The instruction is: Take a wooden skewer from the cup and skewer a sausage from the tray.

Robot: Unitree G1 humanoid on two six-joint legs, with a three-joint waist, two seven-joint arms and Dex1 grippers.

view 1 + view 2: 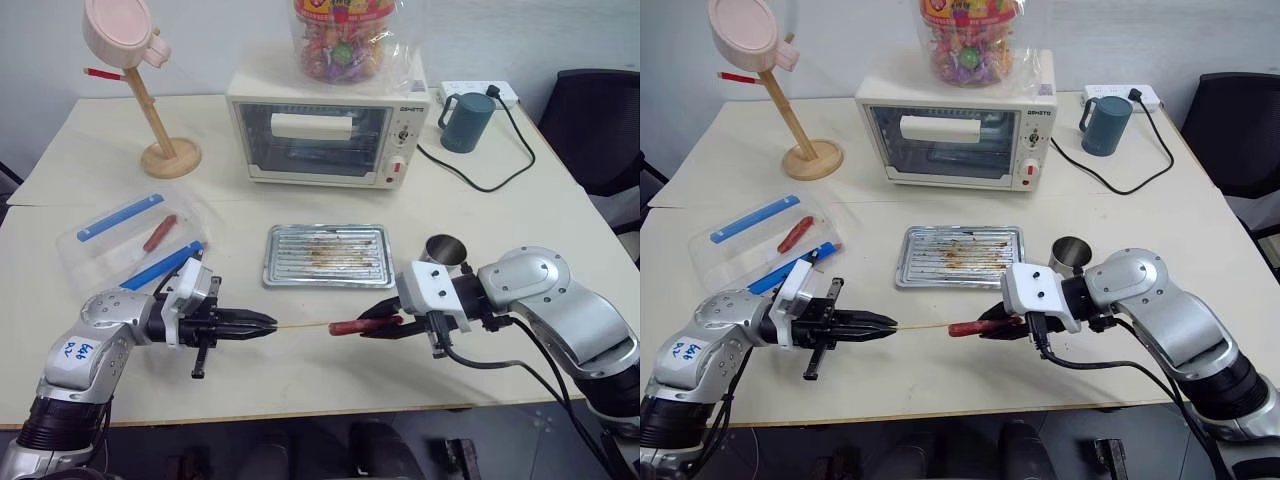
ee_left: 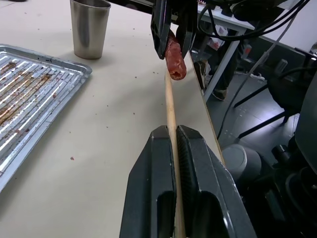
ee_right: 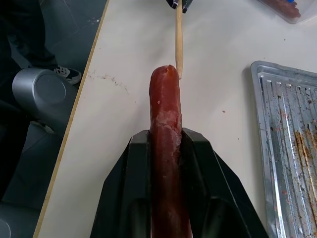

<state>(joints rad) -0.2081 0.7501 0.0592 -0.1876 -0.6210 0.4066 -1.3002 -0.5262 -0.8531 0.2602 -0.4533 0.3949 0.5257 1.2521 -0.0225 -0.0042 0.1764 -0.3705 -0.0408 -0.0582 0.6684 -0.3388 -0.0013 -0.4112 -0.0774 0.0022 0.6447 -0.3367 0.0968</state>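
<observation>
My left gripper [image 1: 262, 323] is shut on the wooden skewer [image 1: 300, 326], which runs level toward the right. In my right gripper [image 1: 378, 320], shut, lies the dark-red sausage [image 1: 348, 326], its free end pointing left at the skewer. The skewer's tip [image 3: 179, 39] meets that sausage end [image 3: 166, 124], slightly off to one side; I cannot tell whether it has gone in. Both grippers hang just above the table near its front edge. Behind them lies the silver tray [image 1: 272, 262], greasy and without sausages, and the steel cup [image 1: 443, 251] stands at its right.
A clear plastic box [image 1: 110, 250] with blue bars and a sausage sits at the left. At the back stand a toaster oven [image 1: 325, 135] with a candy bag on top, a teal mug [image 1: 466, 121], a cable and a pink mug on a wooden stand [image 1: 165, 150].
</observation>
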